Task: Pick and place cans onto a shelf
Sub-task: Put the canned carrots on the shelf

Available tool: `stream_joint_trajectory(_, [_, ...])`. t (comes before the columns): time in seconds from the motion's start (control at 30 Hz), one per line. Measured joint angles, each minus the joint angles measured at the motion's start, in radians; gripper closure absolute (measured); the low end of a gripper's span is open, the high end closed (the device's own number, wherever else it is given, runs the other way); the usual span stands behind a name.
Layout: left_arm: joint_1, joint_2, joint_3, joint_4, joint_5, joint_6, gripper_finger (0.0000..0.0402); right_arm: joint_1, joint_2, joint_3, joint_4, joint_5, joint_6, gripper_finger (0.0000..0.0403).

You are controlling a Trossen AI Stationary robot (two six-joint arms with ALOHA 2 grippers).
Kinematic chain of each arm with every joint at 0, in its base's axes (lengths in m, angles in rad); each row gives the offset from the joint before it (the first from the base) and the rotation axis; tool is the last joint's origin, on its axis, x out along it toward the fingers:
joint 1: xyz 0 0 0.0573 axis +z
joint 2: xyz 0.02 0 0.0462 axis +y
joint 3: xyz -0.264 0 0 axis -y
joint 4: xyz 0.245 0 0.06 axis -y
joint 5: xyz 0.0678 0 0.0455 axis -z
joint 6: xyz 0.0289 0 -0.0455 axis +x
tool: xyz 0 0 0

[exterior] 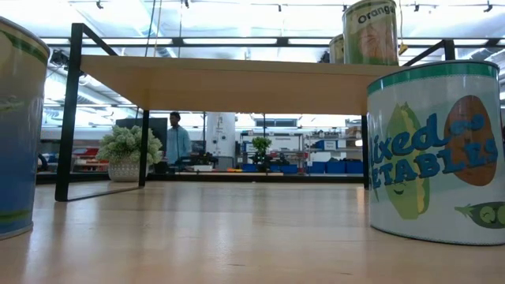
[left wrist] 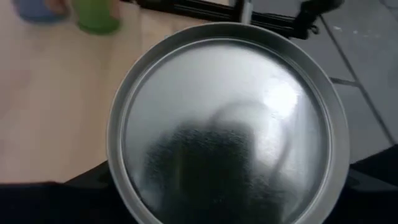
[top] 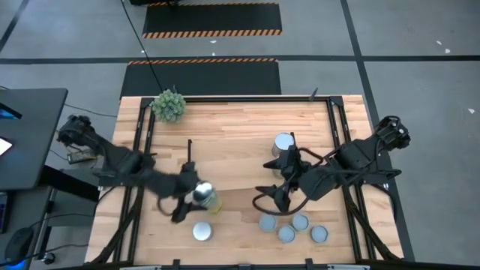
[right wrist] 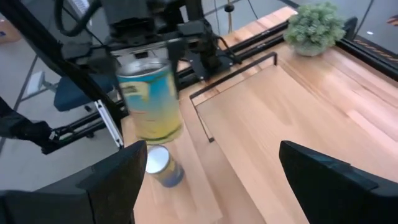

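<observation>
Held can: a yellow-and-blue labelled can point(top: 203, 195), silvery top up, sits clamped in the left gripper point(top: 196, 196) above the near-left tabletop, in front of the shelf's front edge; the left wrist view is filled by its round metal lid point(left wrist: 227, 124).
Shelf: the light-wood shelf point(top: 232, 135) with black rod frame spans the middle of the table; seen from the low view, its board point(exterior: 237, 83) stands raised on black legs.
Cans on shelf: two silver-topped cans stand on the shelf's right part; the low view shows an orange-labelled can point(exterior: 369, 31) up there.
Loose cans: one point(top: 202, 231) lies near the front edge just beside the left gripper; a cluster of four point(top: 292, 226) stands front right.
Right gripper: the right gripper point(top: 274, 180) hovers between the shelf cans and the cluster, fingers point(right wrist: 329, 180) spread wide, holding nothing.
Foreground: a mixed-vegetables can point(exterior: 438, 150) looms at table height.
Corner: a potted green plant point(top: 169, 105) sits at the far left.
Background: a person point(exterior: 177, 140) stands in the room behind.
</observation>
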Motion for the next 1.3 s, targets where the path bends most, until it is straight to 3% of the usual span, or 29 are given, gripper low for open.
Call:
stream_joint_trajectory(0.3, [0.319,0.068,0.002,0.071,0.29,0.244,0.01,-0.017,-0.07,0.0,-0.137,0.001,0.045,0.003])
stream_joint_trajectory(0.57, [0.526,0.186,0.002,0.165,0.406,0.346,0.01,-0.102,-0.15,0.0,-0.195,-0.072,-0.079,0.003])
stream_joint_trajectory(0.77, [0.609,0.262,0.002,0.28,0.411,0.394,0.0099,-0.169,-0.191,0.0,-0.202,-0.106,-0.174,0.003])
stream_joint_trajectory(0.9, [0.635,0.305,0.002,0.322,0.356,0.448,0.0099,-0.191,-0.209,0.0,-0.205,-0.108,-0.212,0.003])
stream_joint_trajectory(1.0, [0.635,0.325,0.001,0.325,0.31,0.504,0.0099,-0.198,-0.213,0.0,-0.208,-0.108,-0.221,0.003])
stream_joint_trajectory(1.3, [0.631,0.335,0.002,0.293,0.324,0.511,0.0099,-0.198,-0.208,0.0,-0.213,-0.11,-0.217,0.003])
